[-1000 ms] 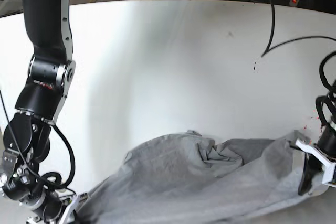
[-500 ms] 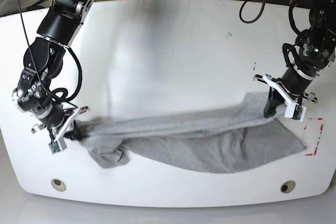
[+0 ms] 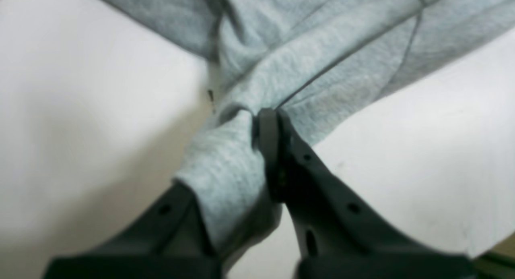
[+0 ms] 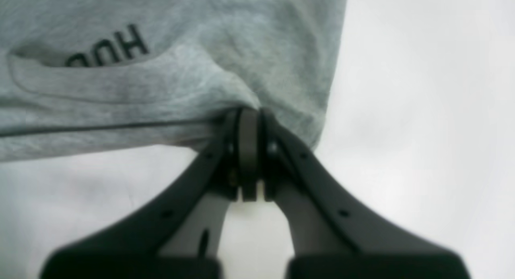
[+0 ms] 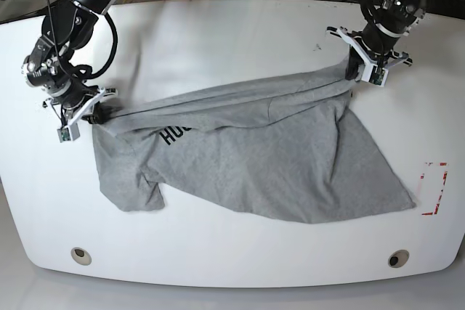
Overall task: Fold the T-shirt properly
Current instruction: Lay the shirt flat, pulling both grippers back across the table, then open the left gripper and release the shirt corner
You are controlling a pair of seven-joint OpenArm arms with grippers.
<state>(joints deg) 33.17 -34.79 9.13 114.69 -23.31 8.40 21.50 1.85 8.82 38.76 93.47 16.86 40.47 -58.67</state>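
The room light is bright and even, coming from overhead, so the white table [image 5: 240, 49] looks nearly washed out with a soft sheen across its middle. Shadows are faint: a thin dark line under the T-shirt [image 5: 254, 165] along its lower hem. The overhead lens bends the table's edges into curves towards the corners. Both wrist cameras are soft; the cloth just ahead of the right gripper [image 4: 249, 122] is hazy, and the dark fingers [image 3: 281, 158] of the left gripper [image 3: 257, 118] blur badly nearest the lens, with a dull shadow to their left.
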